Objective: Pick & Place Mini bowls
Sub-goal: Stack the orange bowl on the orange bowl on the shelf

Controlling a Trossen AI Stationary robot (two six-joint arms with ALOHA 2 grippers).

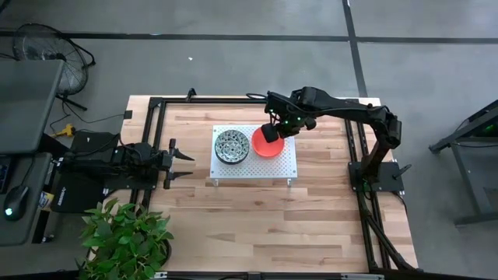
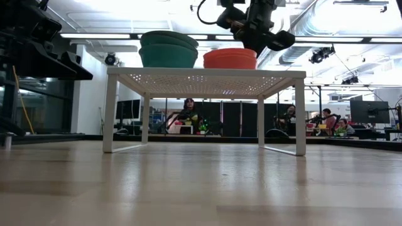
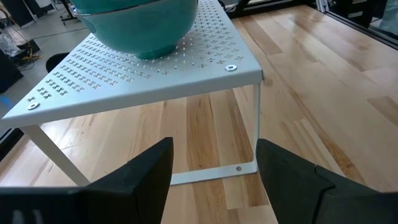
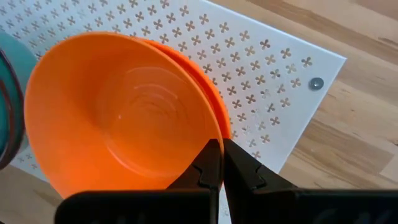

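Note:
On the white perforated platform (image 1: pixel 264 167) in the middle of the table stand two stacks of mini bowls. The speckled ones (image 1: pixel 231 146) are on the left; their outside looks teal (image 2: pixel 168 50). The orange-red ones (image 1: pixel 267 143) are on the right. My right gripper (image 1: pixel 272 134) hangs over the orange stack, pointing steeply down, shut on the top orange bowl (image 4: pixel 118 118). A second orange bowl's rim (image 4: pixel 219 109) shows just beneath it. My left gripper (image 1: pixel 185 162) waits open near the table's left edge, aimed at the platform, with nothing between its fingers. My right gripper pinches the top orange bowl's rim (image 4: pixel 211 134) between its two fingers, one inside the bowl and one outside. The fingers come from above, slanting steeply down. The bowl sits tilted against the orange bowl beneath it; whether it is lifted clear, I cannot tell.
The platform stands on thin white legs (image 2: pixel 110 113) with open space beneath. Bare wooden tabletop (image 1: pixel 272 225) lies in front of it. A potted plant (image 1: pixel 128 237) stands at the near left corner. Black frame rails (image 1: pixel 358 155) run along the table's sides. People sit in the room behind.

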